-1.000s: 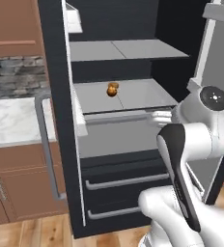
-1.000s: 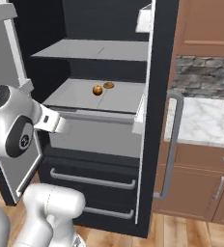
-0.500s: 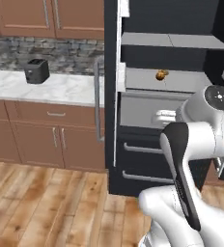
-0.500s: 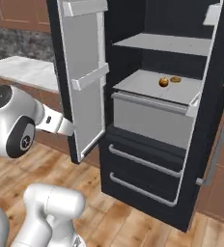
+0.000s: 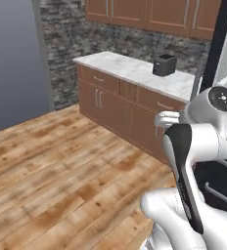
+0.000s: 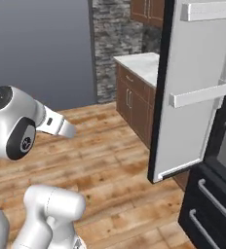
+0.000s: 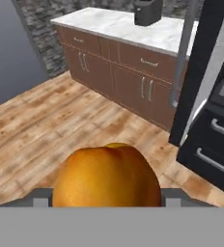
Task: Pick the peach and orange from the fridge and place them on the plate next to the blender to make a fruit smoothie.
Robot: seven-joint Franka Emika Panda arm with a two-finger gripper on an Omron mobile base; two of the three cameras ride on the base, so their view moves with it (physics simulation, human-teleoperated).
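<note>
Peach (image 7: 107, 176) carried in the fingers over open wooden floor (image 5: 61, 171).
In the hand view the round, yellow-orange fruit fills the lower centre, apparently clamped between the fingers, whose tips are barely seen. Bare planks lie at left; the marble-topped counter (image 7: 119, 26) and black fridge (image 7: 208, 96), door (image 6: 195, 87) ajar, bound the upper right. The white arm (image 5: 198, 136) stands folded, elbow high.

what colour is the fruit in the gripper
Orange-yellow, shading reddish at the left and lower edges; the peach shows best in the hand view.
</note>
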